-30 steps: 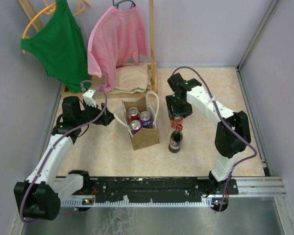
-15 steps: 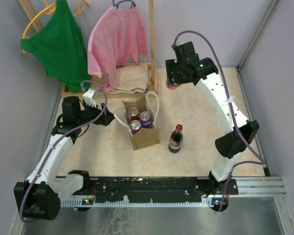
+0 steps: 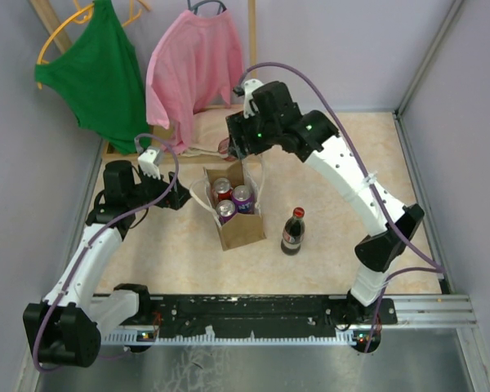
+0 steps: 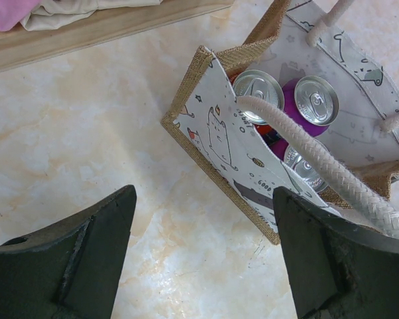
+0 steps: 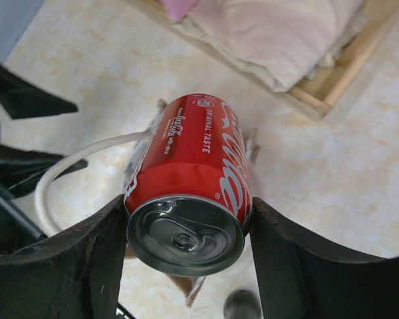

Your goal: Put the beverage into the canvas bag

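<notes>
- Right gripper [image 5: 186, 226] is clenched on a red can [image 5: 193, 166], which sits between both fingers with its top toward the wrist camera.
- Can hangs in the air over the back part of the bag [image 3: 242, 230]; three cans [image 3: 233, 201] stand inside.
- Right arm [image 3: 343, 167] stretches forward and to the left.
- Left gripper [image 4: 204, 212] is spread wide, just left of the bag, apart from it.
- Bottle [image 3: 292, 231] stands right of the bag.
</notes>
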Action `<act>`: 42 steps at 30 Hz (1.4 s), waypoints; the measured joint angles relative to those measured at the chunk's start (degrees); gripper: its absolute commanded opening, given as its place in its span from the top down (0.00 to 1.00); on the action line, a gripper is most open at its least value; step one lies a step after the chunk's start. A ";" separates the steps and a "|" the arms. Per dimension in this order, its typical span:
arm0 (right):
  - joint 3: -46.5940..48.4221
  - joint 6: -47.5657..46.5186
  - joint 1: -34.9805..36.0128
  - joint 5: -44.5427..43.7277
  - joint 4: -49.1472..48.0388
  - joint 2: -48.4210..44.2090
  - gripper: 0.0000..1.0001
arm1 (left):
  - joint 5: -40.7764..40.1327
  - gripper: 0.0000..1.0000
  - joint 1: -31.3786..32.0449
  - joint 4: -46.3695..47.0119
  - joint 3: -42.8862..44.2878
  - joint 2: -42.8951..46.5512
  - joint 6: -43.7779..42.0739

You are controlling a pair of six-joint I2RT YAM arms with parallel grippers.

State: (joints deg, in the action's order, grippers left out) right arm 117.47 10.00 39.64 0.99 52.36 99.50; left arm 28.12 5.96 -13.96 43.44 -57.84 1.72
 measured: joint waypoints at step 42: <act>-17.75 -0.55 11.63 -1.70 13.62 -4.48 1.00 | 0.50 0.11 0.00 -0.09 -0.46 0.31 0.04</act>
State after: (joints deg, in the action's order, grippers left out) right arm 99.72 9.45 51.27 -0.71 65.98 95.02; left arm 28.62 5.96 -14.04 42.98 -57.54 1.76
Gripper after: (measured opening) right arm 0.638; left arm 0.892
